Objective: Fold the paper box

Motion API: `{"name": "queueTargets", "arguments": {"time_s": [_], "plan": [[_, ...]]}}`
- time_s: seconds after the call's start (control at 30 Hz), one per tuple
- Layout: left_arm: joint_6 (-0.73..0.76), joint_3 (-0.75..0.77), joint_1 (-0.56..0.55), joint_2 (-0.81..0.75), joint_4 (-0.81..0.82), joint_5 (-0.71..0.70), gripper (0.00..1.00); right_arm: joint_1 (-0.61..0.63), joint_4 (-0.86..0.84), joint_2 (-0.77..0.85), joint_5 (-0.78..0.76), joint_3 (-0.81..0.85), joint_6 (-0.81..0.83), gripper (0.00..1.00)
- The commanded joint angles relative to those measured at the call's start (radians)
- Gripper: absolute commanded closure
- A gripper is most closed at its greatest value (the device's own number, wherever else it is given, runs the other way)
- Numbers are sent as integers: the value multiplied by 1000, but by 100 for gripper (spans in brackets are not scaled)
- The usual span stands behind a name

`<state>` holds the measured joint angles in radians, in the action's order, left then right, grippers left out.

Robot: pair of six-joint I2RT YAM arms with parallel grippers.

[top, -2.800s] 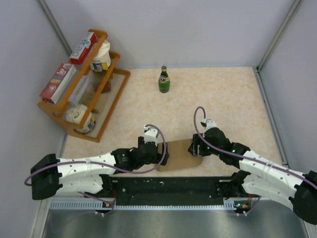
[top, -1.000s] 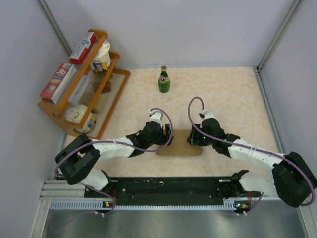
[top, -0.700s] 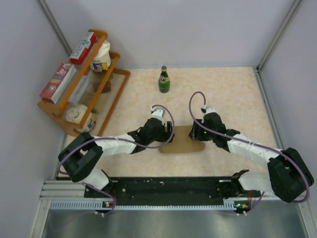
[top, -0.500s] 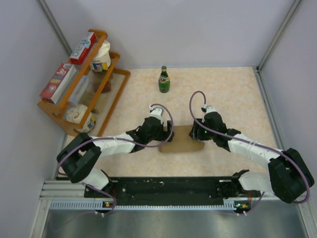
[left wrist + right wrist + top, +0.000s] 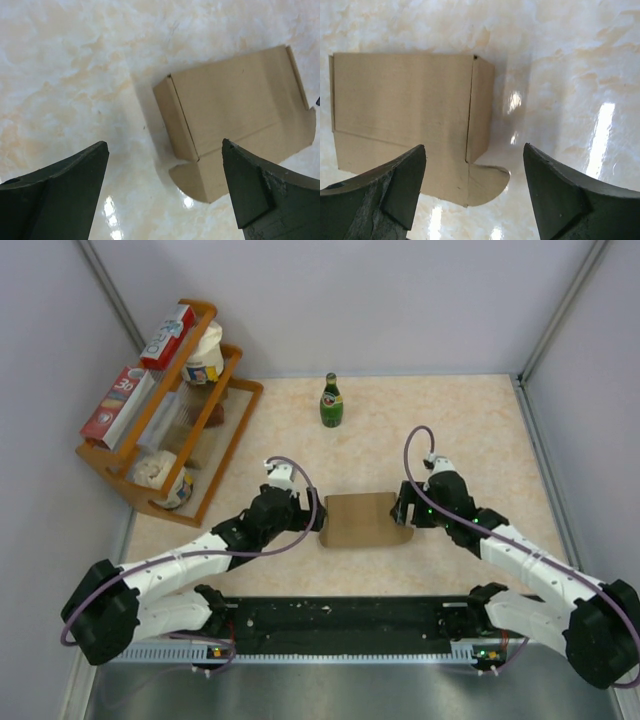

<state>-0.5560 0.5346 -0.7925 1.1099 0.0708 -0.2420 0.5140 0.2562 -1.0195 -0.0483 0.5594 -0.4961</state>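
A brown cardboard box (image 5: 365, 520) lies flat on the marbled table (image 5: 480, 430), near its front edge, between two robot arms. The left gripper (image 5: 314, 523) hangs just beside the box's left end, its jaws spread wide and holding nothing. The right gripper (image 5: 404, 508) hovers just off the right end, jaws likewise spread and empty. Both wrist cameras show the box closed into a shallow carton with narrow side walls. A flap (image 5: 487, 181) with rounded corners (untucked, raised off the table) runs along its near edge. A green bottle (image 5: 331, 401) stands well apart toward the back wall. A wooden rack (image 5: 245, 385) of packets and tubs stands at the far left.
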Motion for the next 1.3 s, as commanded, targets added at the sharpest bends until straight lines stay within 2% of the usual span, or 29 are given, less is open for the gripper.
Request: {"name": "queueTargets", "arguments": {"time_s": [0.0,0.13,0.2,0.5,0.8,0.97,1.27], "plan": [[-44,-65,-1,-21,-19,163,1,-9,18,68,79,-73,-41,23],[-97,-166,-11,-45,125,278,1,-9,9,125,122,-116,-38,24],[-113,-182,-20,-56,149,287,2,-9,11,139,145,-121,-33,26],[-62,-124,-56,-68,95,273,3,-9,-9,165,185,-138,-10,31],[-35,-48,-102,51,81,268,9,-9,2,105,186,-108,19,39],[-21,-10,-129,110,73,257,14,-9,2,85,186,-110,24,42],[-18,11,-140,139,80,256,19,-9,-28,58,214,-110,27,43]]}}
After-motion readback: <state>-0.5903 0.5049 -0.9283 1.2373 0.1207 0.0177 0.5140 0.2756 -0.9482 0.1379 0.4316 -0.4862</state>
